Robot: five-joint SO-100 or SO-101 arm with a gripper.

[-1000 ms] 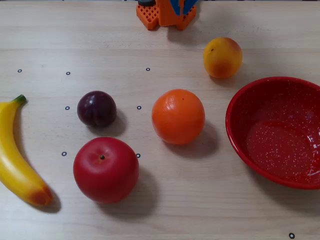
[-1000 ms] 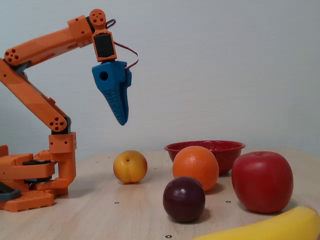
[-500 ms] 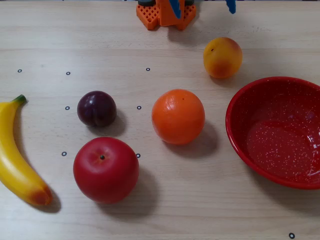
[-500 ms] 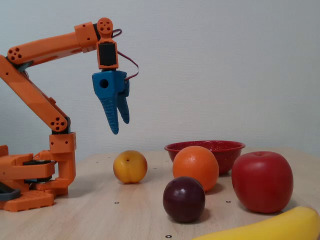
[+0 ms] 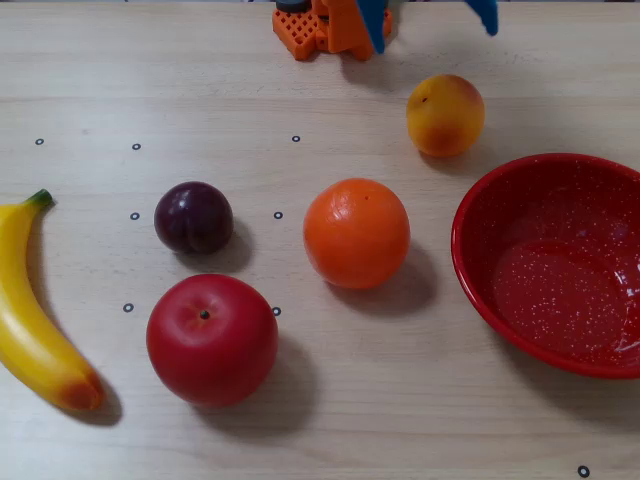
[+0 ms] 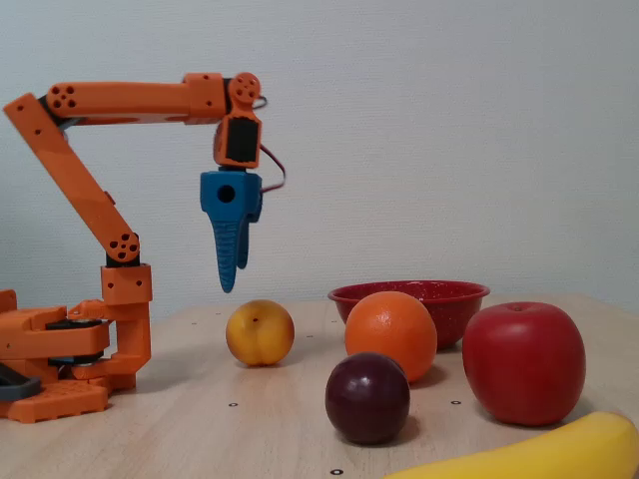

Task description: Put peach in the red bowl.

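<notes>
An orange (image 5: 357,233) is seen in the middle of the table (image 5: 150,80). A plum (image 5: 193,217) and a red apple (image 5: 212,339) are placed nearby. A banana (image 5: 30,320) is laid at the left edge.

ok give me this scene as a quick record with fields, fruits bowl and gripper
target fruit: small yellow-orange peach, on table, untouched
container: glossy red speckled bowl, empty, right edge in top-down view
gripper: blue two-finger gripper, open, raised above and just left of peach in side view
other fruit: orange ball, red apple, dark plum, yellow banana
</notes>
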